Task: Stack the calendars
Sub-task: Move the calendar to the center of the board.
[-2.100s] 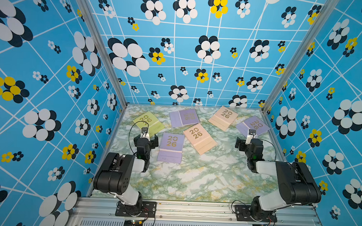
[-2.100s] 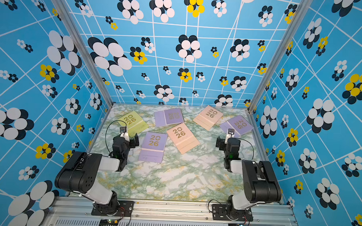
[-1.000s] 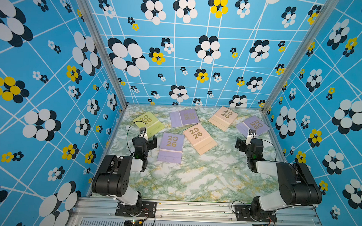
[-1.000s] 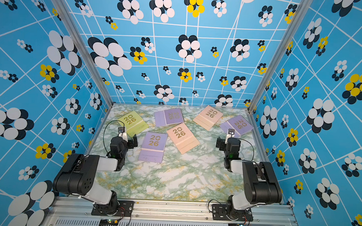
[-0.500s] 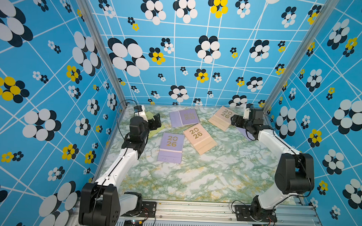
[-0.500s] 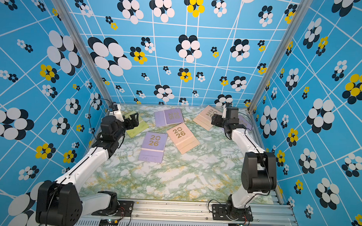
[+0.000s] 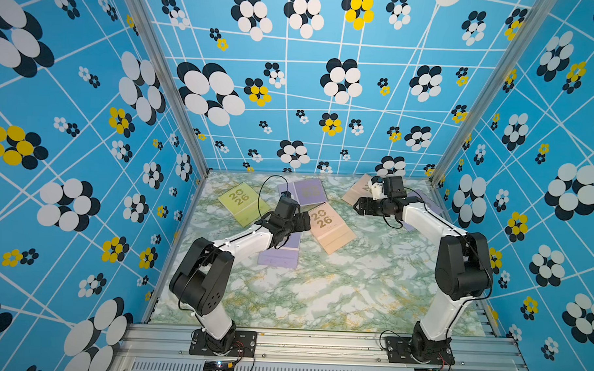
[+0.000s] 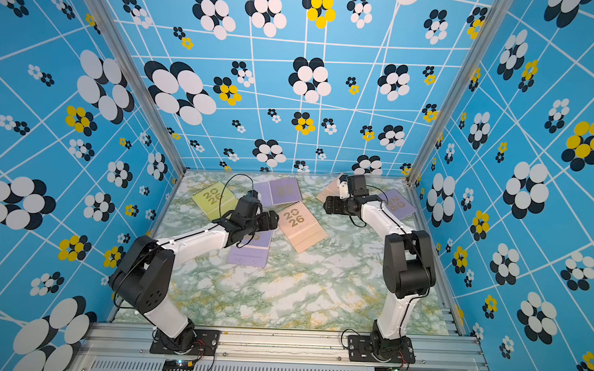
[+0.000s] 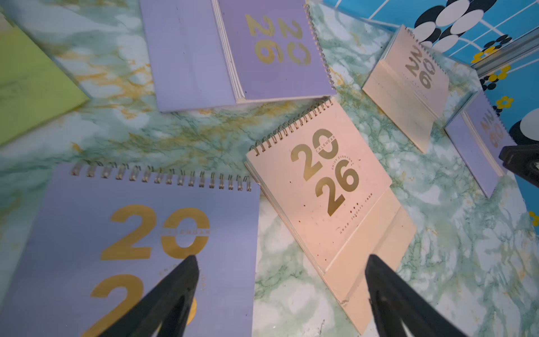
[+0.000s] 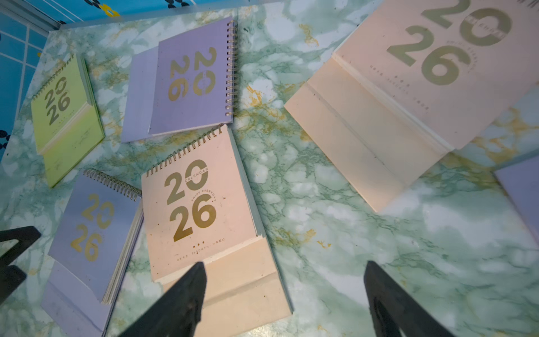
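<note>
All six calendars [image 9: 320, 175] lie flat and apart on the marble table [image 7: 319, 296], no stack begun. The yellow-green calendar [image 7: 242, 203] is back-left, then the back lilac calendar [image 7: 309, 192], middle peach calendar [image 7: 328, 224], near lilac calendar [image 7: 279, 257] and back peach calendar [image 7: 355, 191]. The far-right lilac calendar [image 8: 395, 203] is partly hidden by the arm.

None has shifted vs. a sec ago. The arms have: both sat folded by their bases, now they're out over the spread. The left gripper [image 9: 281, 259] hangs over the near lilac/middle peach pair, jaws spread, nothing btw them. The right gripper [image 10: 285, 265] is likewise wide and empty, prob. nearest the back peach calendar. So the reach is made, first pick isn't.
</note>
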`<state>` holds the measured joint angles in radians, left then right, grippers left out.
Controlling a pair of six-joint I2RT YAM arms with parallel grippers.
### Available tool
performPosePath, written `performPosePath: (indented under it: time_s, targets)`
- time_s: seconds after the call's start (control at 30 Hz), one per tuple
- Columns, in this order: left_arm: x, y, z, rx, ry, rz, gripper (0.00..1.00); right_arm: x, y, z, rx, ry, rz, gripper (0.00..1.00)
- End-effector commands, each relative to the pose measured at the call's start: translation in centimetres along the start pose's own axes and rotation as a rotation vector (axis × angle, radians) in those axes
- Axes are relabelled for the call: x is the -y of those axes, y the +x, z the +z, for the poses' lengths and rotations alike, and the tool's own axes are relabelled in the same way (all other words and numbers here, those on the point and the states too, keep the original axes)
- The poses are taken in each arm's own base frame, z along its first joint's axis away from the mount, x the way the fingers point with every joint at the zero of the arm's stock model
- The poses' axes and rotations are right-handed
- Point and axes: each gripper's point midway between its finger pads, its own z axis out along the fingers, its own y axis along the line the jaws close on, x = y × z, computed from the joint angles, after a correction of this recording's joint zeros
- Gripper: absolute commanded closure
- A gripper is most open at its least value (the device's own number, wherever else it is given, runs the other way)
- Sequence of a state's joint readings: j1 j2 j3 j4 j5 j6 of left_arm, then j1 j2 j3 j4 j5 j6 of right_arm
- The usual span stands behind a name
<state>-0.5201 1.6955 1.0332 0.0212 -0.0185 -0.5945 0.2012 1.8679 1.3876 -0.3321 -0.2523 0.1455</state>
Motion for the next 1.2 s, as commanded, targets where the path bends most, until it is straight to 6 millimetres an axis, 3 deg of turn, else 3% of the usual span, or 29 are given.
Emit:
performPosePath:
  time_s: [0.0,0.33,0.57,0.8,1.17]
  targets:
    - [1.5,0.0,0.9,-0.007,0.015,-0.048,0.1,-1.3,0.9,1.1,-0.066,-0.052,-0.002,0.15]
    - [3.9,3.1,3.7,-0.099,0.069,-0.117,0.11,-1.3,1.7,4.0,-0.113,-0.053,0.015,0.18]
    - [3.7,5.1,5.3,-0.164,0.031,-0.135,0.11,-0.7,1.8,5.1,-0.132,-0.031,0.028,0.18]
    - [3.9,5.8,6.6,-0.186,0.038,-0.157,0.12,-0.7,2.3,6.0,-0.155,-0.043,0.041,0.2]
    - [4.3,6.3,8.5,-0.212,0.057,-0.18,0.13,-3.1,4.6,7.2,-0.222,-0.063,-0.006,0.23]
